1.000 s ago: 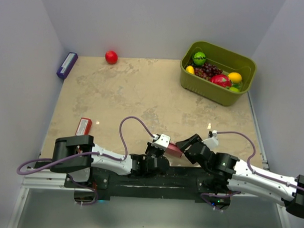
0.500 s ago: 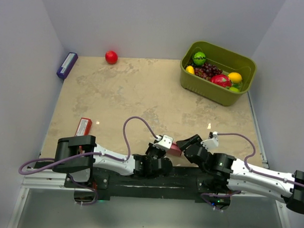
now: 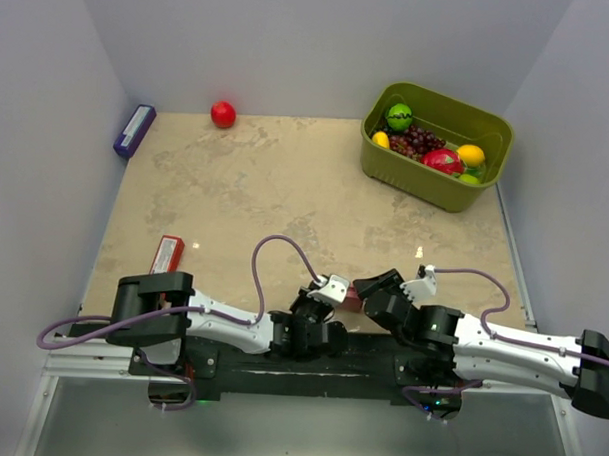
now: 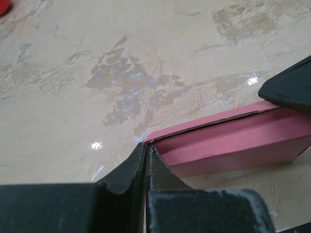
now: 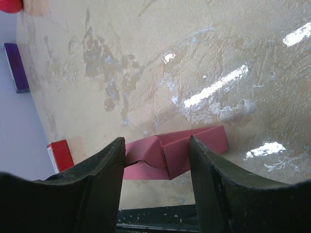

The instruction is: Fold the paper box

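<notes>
Left wrist view: our left gripper [image 4: 146, 151] pinches a corner of the paper box [image 4: 233, 141] at the table's [image 4: 160, 43] near edge; our right gripper [image 5: 156, 141] straddles it, jaws apart. Closing unevenly, we could crumple it.

The broad middle of the tabletop [image 3: 286, 187] lies open from side to side, with room for a gripper to cross. Obstacles sit at the margins: an olive-green basket [image 3: 426, 187] of fruit fills the far right corner, a red ball [image 3: 222, 114] rests by the back wall, a purple box [image 3: 134, 131] lies against the left wall, and a red packet [image 3: 168, 253] lies near the left edge. Near-centre is crowded. The left gripper [image 4: 146, 153], jaws pinched on the paper box [image 4: 233, 145], and the right gripper [image 5: 156, 143], jaws spread astride it, nearly meet — and a purple cable [image 3: 274, 249] arches just beyond.
</notes>
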`<action>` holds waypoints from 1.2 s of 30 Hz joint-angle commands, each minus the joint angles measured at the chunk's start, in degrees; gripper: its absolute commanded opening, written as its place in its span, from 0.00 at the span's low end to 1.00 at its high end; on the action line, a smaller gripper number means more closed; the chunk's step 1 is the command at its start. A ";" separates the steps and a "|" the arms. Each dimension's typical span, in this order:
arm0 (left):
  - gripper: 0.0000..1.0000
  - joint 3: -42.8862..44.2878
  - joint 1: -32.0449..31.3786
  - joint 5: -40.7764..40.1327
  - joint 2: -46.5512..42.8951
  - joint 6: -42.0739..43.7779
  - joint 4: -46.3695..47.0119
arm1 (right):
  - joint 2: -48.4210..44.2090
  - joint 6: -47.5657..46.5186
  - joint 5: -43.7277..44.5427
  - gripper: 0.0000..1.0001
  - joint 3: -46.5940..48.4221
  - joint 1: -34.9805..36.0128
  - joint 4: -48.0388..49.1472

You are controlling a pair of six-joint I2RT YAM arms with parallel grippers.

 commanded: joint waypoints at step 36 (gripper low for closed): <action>0.06 -6.30 -3.29 20.51 0.54 -5.79 -3.32 | 11.94 4.45 -1.52 0.00 -1.05 2.48 3.21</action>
